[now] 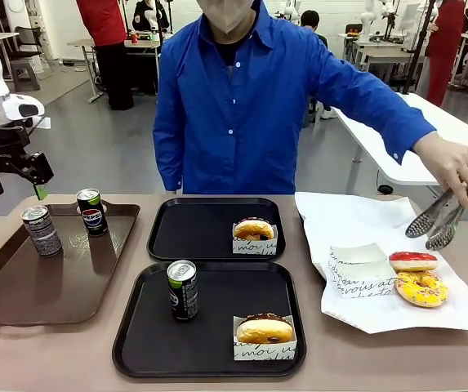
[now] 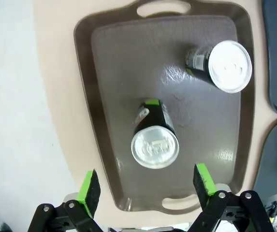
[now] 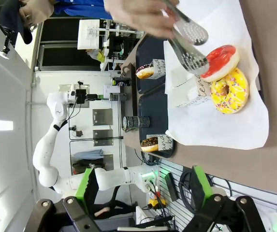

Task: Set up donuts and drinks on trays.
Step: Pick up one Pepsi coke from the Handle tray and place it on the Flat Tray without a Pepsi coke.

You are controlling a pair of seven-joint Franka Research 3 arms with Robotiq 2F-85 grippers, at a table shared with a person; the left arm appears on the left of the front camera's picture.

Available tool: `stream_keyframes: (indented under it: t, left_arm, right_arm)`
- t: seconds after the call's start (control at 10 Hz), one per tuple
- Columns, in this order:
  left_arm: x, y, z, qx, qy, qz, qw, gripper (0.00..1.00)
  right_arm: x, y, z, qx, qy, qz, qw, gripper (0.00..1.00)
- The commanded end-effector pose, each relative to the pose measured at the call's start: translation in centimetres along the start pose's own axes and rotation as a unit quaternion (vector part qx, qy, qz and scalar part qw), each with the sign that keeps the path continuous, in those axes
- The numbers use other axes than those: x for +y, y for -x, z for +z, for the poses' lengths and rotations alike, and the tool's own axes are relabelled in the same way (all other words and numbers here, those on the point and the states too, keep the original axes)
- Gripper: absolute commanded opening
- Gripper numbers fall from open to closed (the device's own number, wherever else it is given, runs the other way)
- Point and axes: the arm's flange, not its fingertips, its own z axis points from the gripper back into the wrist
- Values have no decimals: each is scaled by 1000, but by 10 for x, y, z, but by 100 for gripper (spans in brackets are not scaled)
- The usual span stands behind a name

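Two black trays lie mid-table. The far tray (image 1: 176, 237) holds a sleeved donut with dark red icing. On the near tray (image 1: 217, 359) stand a black-green can (image 1: 183, 289) and a sleeved chocolate donut (image 1: 265, 335). A grey can (image 1: 42, 230) and a Pepsi can (image 1: 92, 211) stand on the brown tray (image 1: 21, 286). My left gripper (image 1: 13, 173) hovers open above that tray; from its wrist, the gripper (image 2: 146, 186) sits over one can (image 2: 155, 145), the other can (image 2: 225, 65) farther off. A red donut (image 1: 413, 261) and a yellow donut (image 1: 421, 288) lie on white paper. My right gripper (image 3: 144, 186) is open and holds nothing.
The person across the table holds metal tongs (image 1: 434, 222) over the white paper (image 1: 340, 220), near the red donut (image 3: 220, 63) and yellow donut (image 3: 230, 89). An empty printed sleeve (image 1: 363, 269) lies beside the donuts. The brown tray (image 2: 109, 96) has handle cut-outs at both ends.
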Motion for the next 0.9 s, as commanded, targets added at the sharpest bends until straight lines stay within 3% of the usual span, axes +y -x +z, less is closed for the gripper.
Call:
stream_keyframes:
  t: [0.0, 0.8]
  left_arm:
    - [5, -13, -9, -4, 8, 1, 1000, 100]
    - [12, -5, -61, -22, 33, 44, 998, 100]
  right_arm:
    - [1, -3, -2, -4, -11, 4, 1000, 100]
    - [1, -3, -2, -4, -11, 4, 1000, 100]
